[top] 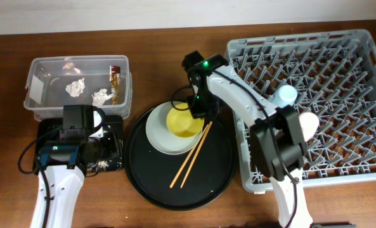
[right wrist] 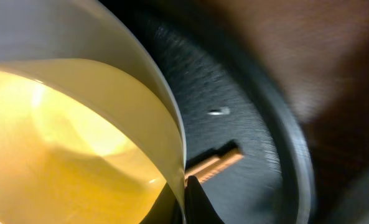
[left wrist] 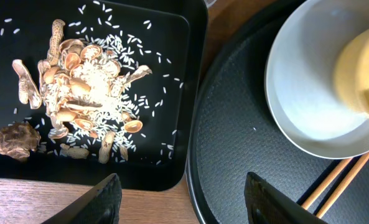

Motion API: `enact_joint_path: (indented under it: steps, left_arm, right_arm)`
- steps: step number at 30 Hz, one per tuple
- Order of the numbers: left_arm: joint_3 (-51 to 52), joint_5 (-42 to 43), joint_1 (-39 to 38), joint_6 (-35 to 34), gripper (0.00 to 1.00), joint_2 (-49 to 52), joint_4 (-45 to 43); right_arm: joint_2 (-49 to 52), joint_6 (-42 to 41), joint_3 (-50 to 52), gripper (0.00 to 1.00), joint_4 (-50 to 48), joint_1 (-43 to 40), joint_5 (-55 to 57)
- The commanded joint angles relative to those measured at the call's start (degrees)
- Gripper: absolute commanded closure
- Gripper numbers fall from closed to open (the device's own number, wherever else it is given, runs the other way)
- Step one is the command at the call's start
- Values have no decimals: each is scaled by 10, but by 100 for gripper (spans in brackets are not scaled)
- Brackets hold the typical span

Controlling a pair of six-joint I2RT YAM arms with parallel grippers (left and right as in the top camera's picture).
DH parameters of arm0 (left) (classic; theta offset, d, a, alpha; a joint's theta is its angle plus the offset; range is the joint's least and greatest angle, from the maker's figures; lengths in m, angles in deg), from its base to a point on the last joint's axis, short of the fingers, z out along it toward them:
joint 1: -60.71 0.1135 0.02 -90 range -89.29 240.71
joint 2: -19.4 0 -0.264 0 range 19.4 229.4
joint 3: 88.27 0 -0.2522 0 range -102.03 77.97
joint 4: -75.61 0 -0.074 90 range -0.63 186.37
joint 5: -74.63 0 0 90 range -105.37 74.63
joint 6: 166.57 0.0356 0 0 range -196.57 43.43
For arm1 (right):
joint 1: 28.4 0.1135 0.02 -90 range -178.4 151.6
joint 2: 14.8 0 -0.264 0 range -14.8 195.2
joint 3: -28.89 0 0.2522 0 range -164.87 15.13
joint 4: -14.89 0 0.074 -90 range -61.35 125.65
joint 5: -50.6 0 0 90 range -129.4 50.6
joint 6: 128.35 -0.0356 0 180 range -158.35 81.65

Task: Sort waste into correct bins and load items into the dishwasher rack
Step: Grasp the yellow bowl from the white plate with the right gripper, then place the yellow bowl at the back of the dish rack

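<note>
1. Back left on the table (top: 4, 139): tub (top: 30, 76) holding tissue scraps (top: 77, 87) and a wrapper (top: 115, 79).
2. In front of it: black tray (left wrist: 172, 74) strewn with leftovers (left wrist: 78, 81).
3. Over that tray's right edge: left claw (left wrist: 184, 202), spread wide, gripping nothing.
4. Middle: round tray (top: 207, 183) carrying plate (top: 159, 136), bowl (top: 183, 123) on the plate, chopsticks (top: 191, 158) beside.
5. At the bowl's far rim: right claw (top: 199, 111); pinching it.
6. Right: rack (top: 340, 57) with blue cup (top: 285, 95) and pink cup (top: 307, 121).

Yellow bowl (top: 184, 122) inside pale grey-green plate (top: 158, 138), wooden chopsticks (top: 191, 156) just beside.
</note>
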Motion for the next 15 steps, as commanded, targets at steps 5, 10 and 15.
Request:
enact_joint_path:
  steps: [5, 10, 15]
  left_arm:
    - [-2, -8, 2, -8, 37, -6, -3]
    - [-2, -8, 2, -8, 37, -6, -14]
    - [-2, -8, 2, -8, 37, -6, -21]
  right_arm:
    - [-205, 1, -43, 96, -28, -82, 288]
    - [-196, 1, -41, 96, -101, -148, 517]
    - [-127, -43, -40, 96, -123, -195, 713]
